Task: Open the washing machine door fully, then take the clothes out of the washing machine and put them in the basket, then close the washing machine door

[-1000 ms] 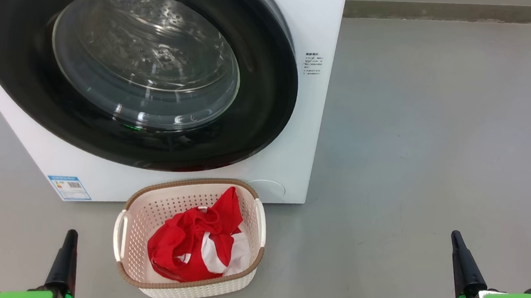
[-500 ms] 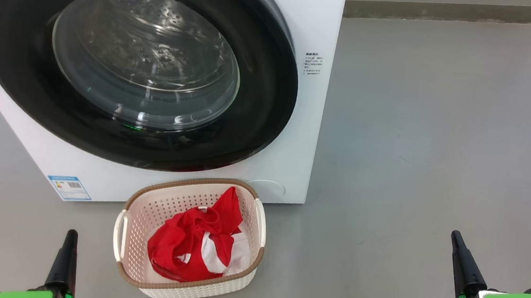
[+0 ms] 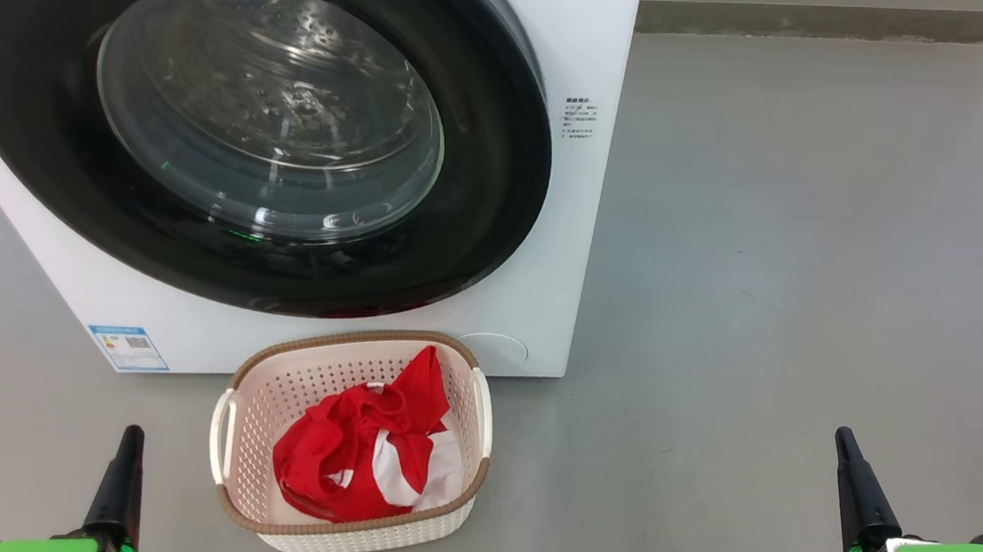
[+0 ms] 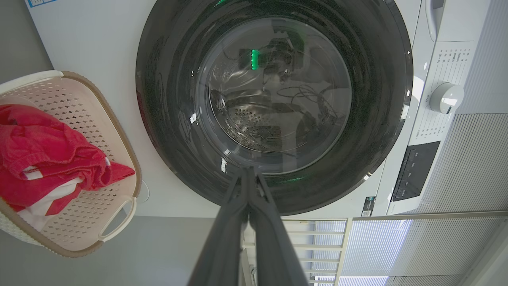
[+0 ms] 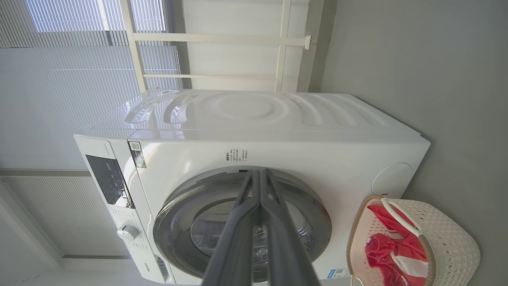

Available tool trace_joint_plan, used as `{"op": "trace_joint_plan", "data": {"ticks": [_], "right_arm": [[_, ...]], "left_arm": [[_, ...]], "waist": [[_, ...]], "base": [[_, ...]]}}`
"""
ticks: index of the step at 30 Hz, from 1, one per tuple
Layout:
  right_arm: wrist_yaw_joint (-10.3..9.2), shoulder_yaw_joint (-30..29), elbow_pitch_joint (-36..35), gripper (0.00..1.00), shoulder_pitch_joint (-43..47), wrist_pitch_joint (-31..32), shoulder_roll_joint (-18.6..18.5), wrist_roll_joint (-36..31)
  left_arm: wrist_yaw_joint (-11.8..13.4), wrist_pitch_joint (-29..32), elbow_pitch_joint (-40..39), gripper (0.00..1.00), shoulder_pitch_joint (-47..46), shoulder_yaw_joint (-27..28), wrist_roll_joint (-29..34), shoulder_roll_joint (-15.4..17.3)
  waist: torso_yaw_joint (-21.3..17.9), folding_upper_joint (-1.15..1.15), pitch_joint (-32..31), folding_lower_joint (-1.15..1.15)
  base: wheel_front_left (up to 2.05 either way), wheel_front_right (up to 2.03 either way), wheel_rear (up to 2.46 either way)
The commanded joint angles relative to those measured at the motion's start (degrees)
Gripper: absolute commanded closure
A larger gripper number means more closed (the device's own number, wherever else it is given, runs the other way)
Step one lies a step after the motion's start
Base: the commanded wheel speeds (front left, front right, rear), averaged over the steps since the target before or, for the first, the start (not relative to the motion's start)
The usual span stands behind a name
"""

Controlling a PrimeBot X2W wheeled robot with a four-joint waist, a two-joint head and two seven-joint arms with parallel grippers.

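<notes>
The white washing machine [image 3: 580, 46] fills the upper left of the head view, its black-rimmed glass door [image 3: 250, 117] lying flat against the front. The cream basket [image 3: 254, 398] stands on the floor just before it, holding the red and white clothes [image 3: 359, 454]. My left gripper [image 3: 131, 436] is shut and empty at the lower left, left of the basket. At the lower right my right gripper [image 3: 843, 440] is shut and empty, well clear of the machine. The left wrist view shows the door [image 4: 274, 99], the basket [image 4: 127, 151] and the clothes [image 4: 47, 159]. The right wrist view shows the machine [image 5: 258, 115] and the basket [image 5: 448, 234].
Grey floor [image 3: 809, 248] stretches to the right of the machine toward a wall base [image 3: 827, 22]. The control panel with a knob [image 4: 446, 97] lies beside the door. Blinds and a white frame [image 5: 222, 39] stand behind the machine.
</notes>
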Motion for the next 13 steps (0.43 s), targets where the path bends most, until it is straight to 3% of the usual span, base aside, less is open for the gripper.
{"op": "trace_joint_plan", "data": {"ticks": [1,13], "right_arm": [[-0.06,1.3,-1.7,1.0,-1.1,0.4,0.0,0.1],[-0.06,1.3,-1.7,1.0,-1.1,0.4,0.0,0.1]], "left_arm": [[-0.2,0.3,-1.5,1.0,-2.2,1.9,-0.2,0.9],[-0.2,0.2,-1.5,1.0,-2.2,1.9,-0.2,0.9]], "waist": [[0.0,0.0,0.0,0.0],[0.0,0.0,0.0,0.0]], "base": [[0.0,0.0,0.0],[0.0,0.0,0.0]]}}
